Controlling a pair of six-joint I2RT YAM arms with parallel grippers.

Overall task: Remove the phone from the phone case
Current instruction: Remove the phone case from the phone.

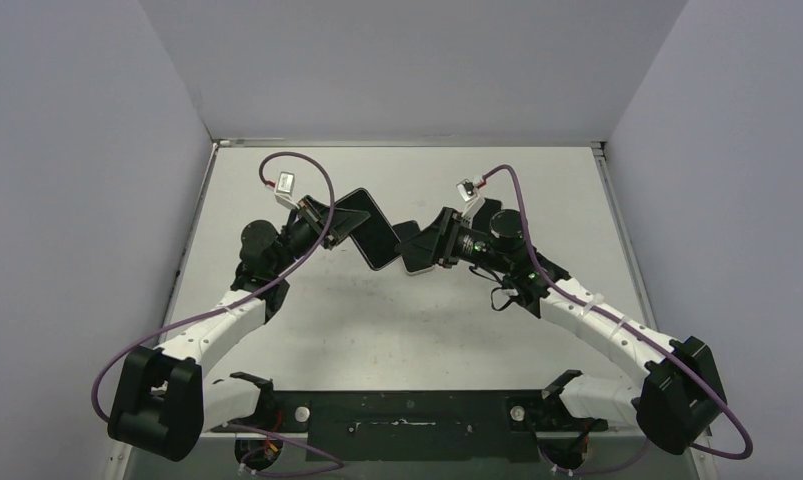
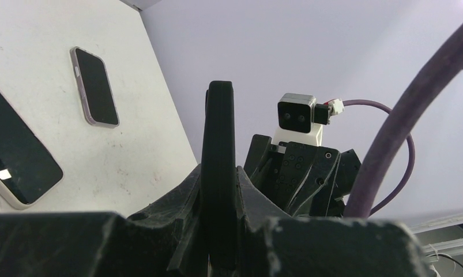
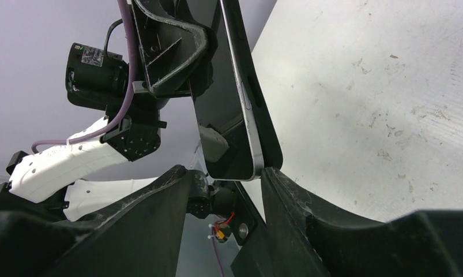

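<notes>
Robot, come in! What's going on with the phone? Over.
Left jaws shut on black phone case, off the table. Right jaws astride a corner, grip unclear. Silver-edged dark-screened phone not out yet. Nothing in the way.

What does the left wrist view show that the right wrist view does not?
Only the left wrist view: a grey-rimmed dark phone and a cream-rimmed dark phone lying flat on the white table, plus the right arm's silver wrist camera. Only the right wrist view: the glossy screen and silver side rail of the black-cased phone, plus the left arm's white links. Both: that phone, clamped in the left jaws.
</notes>
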